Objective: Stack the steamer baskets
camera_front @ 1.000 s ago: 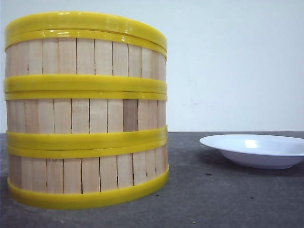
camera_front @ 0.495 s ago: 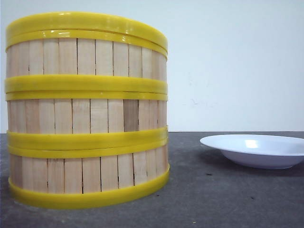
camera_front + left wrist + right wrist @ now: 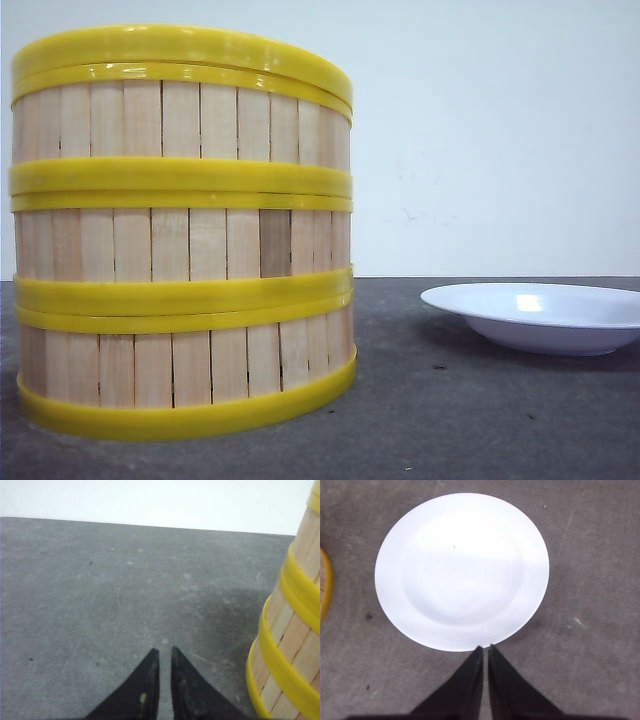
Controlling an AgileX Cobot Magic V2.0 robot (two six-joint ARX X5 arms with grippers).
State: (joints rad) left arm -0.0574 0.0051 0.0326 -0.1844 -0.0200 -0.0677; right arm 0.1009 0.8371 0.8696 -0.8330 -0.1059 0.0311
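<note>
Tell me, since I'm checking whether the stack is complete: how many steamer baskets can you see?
3, all in one stack on the table: the bottom basket, the middle basket on it, and the top basket above. Nothing shows whether more sit out of view.

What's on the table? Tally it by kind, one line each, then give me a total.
Steamer baskets: 3, stacked in one column, bottom, middle, top
White plate: 1, beside the stack and apart from it
Total: 4
</note>
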